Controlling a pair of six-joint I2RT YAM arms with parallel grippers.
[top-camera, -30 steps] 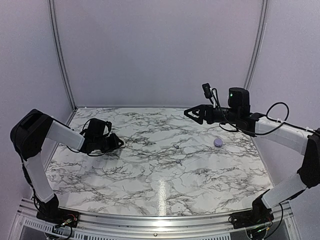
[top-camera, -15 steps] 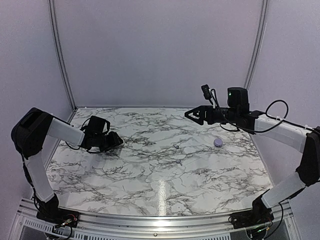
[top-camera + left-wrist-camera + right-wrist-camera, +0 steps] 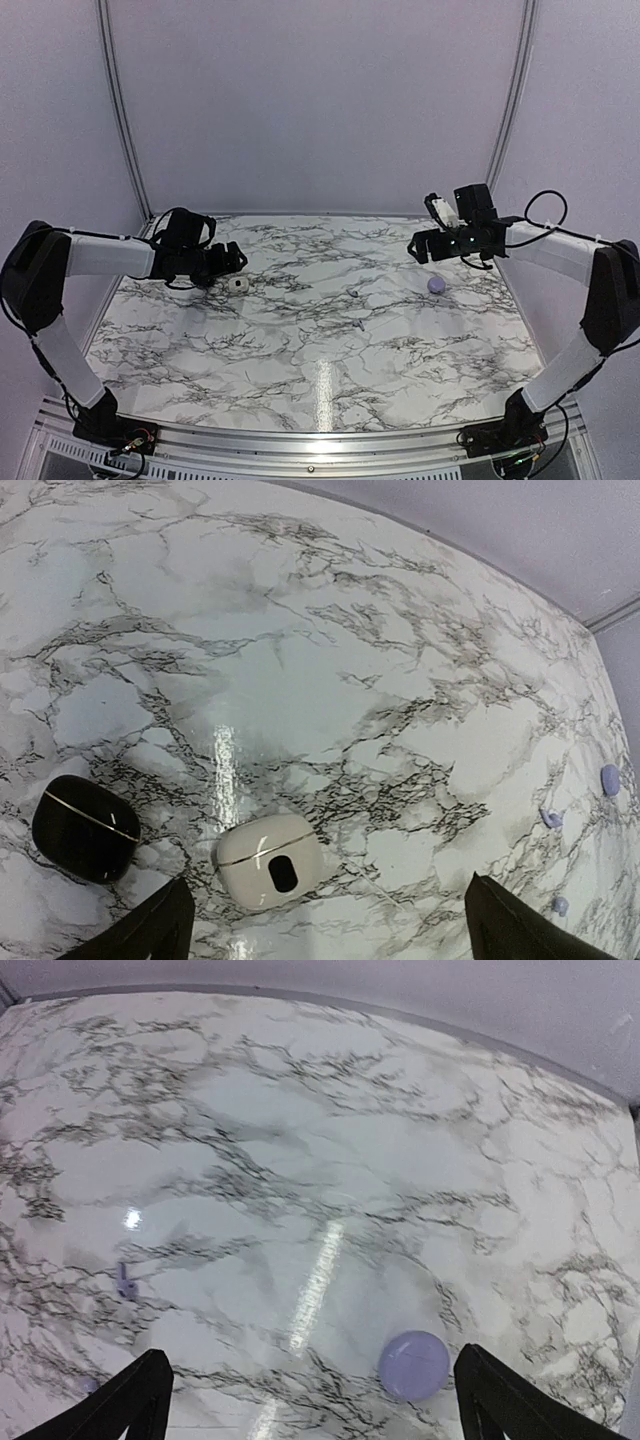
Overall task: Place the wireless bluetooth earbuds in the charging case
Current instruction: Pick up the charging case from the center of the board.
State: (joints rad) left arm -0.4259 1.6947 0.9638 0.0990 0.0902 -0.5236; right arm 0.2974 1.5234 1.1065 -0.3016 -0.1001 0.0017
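A closed white charging case (image 3: 270, 860) with a dark oval mark lies on the marble, just ahead of my open left gripper (image 3: 330, 932) and apart from both fingers. In the top view this white case (image 3: 238, 284) sits just in front of the left gripper (image 3: 230, 263). A closed black case (image 3: 83, 827) lies to its left. A round lilac case (image 3: 413, 1365) rests close to the right finger of my open, empty right gripper (image 3: 315, 1408). Tiny lilac earbuds (image 3: 550, 818) lie loose mid-table; two earbuds show in the right wrist view.
The marble table (image 3: 320, 350) is bounded by pale walls at the back and sides. A small earbud (image 3: 353, 294) sits near the centre and the lilac case (image 3: 436, 285) at the right, below the right gripper (image 3: 420, 247).
My left gripper has opened and let go of the white case, which now lies on the table. The right arm has drawn back to the right and tilted down over the lilac case.
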